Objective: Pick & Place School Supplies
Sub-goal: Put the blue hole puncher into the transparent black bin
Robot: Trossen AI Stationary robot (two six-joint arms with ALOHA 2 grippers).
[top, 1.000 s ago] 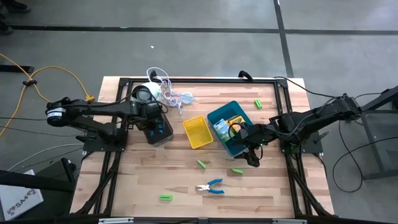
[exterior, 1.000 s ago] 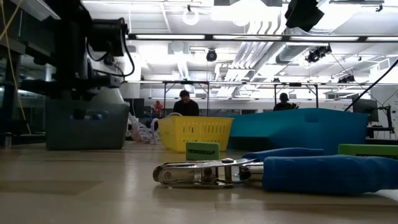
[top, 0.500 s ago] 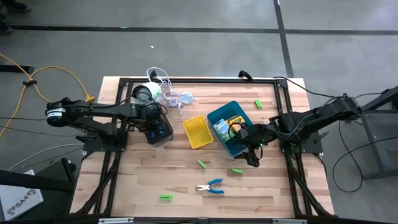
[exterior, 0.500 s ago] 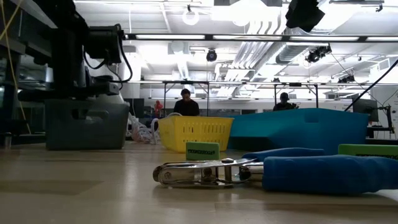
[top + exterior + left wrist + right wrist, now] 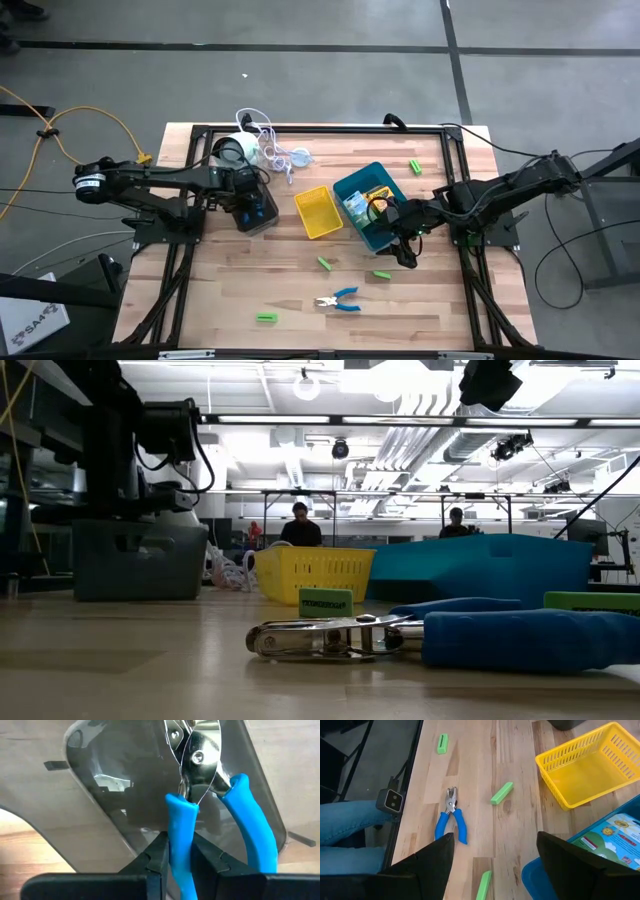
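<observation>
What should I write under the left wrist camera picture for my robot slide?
The left gripper pinches one blue handle of the pliers over the grey tray.

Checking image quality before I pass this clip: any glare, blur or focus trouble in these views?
Low view: ceiling lights blow out the background, and the near pliers look soft. Left wrist view: the grey tray carries reflections. High view: evenly lit, small detail only. Right wrist view: clear.

Grey concrete floor (image 5: 300,90) surrounds the light butcher-block wooden table (image 5: 300,290), crossed by dark seam lines. A yellow cable (image 5: 60,125) lies on it beside the table. Beyond the table, bright white strip lights (image 5: 400,420) hang beneath exposed ceiling ducting. Two seated persons (image 5: 300,525) occupy distant black-framed workstations (image 5: 300,495).
</observation>
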